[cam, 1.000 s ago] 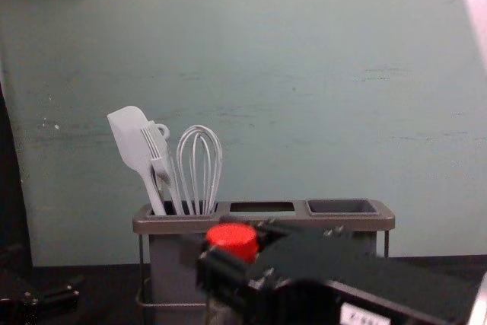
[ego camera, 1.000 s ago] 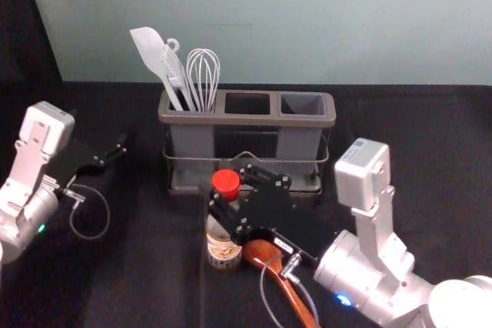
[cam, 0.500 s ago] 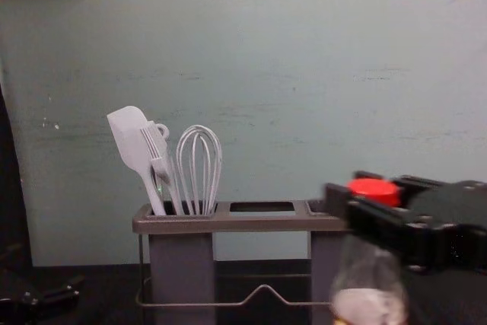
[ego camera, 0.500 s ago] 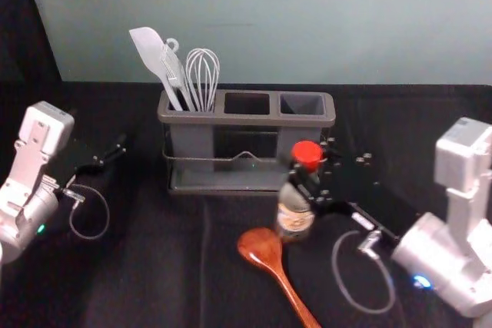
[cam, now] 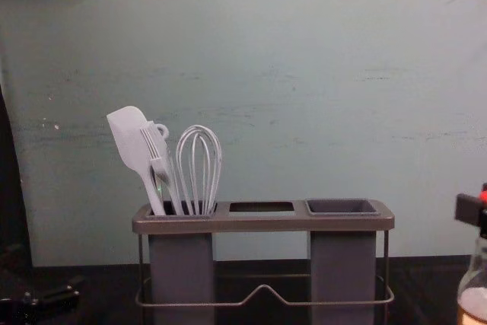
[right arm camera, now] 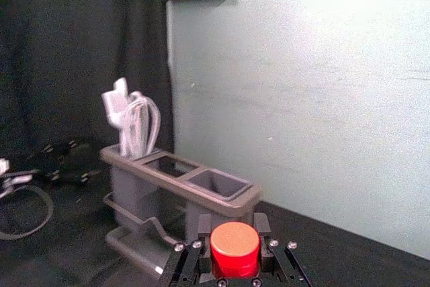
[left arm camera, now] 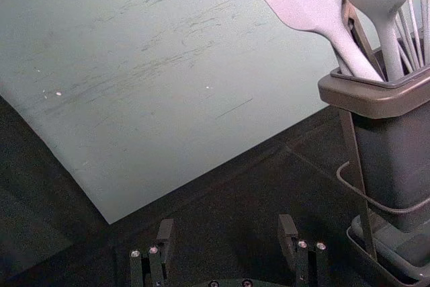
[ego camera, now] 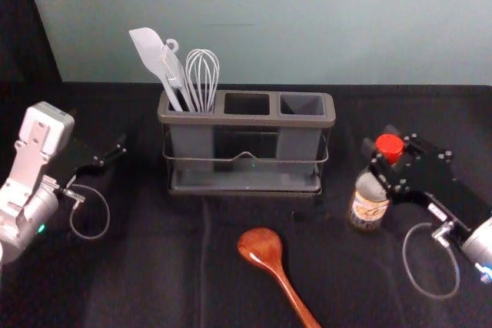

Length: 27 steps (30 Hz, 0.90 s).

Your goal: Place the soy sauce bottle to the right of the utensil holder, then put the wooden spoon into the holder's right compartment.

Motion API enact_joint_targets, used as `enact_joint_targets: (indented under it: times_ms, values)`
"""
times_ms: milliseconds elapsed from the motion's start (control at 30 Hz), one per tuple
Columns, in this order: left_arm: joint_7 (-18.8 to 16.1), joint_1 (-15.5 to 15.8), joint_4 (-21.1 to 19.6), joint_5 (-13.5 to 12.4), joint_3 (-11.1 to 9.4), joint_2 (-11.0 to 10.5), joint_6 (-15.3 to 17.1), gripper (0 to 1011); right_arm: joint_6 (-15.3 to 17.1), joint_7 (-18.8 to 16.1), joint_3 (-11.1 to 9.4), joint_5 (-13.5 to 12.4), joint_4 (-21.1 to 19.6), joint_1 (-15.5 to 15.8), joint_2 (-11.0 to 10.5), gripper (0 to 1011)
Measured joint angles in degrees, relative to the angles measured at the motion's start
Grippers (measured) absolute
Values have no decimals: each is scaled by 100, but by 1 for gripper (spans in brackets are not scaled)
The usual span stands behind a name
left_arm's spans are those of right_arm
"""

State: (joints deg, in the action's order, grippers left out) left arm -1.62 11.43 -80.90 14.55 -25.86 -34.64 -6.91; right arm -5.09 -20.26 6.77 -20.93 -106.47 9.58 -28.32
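Right gripper (ego camera: 383, 151) has its fingers clamped on the soy sauce bottle (ego camera: 369, 210) at the red cap, right of the utensil holder (ego camera: 246, 120). Wooden spoon (ego camera: 261, 246) lies before the holder. Left gripper (ego camera: 115, 156) sits left of it, fingers wide.

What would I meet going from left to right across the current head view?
Left gripper, white spatula, whisk, wooden spoon, soy sauce bottle with the right gripper at its cap. I leave out what overlaps these.
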Motion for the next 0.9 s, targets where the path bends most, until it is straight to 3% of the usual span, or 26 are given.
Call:
enact_joint_targets:
  times_ms: [133, 333, 667, 900]
  values:
    - [0, 0, 0, 0, 0, 0, 0, 1000, -337, -100, -73, -142, 371, -163, 127, 378]
    - [0, 0, 0, 0, 0, 0, 0, 1000, -583, -215, -58, -167, 832, -517, 289, 378]
    - [0, 0, 0, 0, 0, 0, 0, 1000, -476, -372, 136, -215, 1367, -1081, 391, 378]
    - [0, 0, 0, 0, 0, 0, 0, 1000, -391, -338, 301, -88, 1676, -1394, 485, 378]
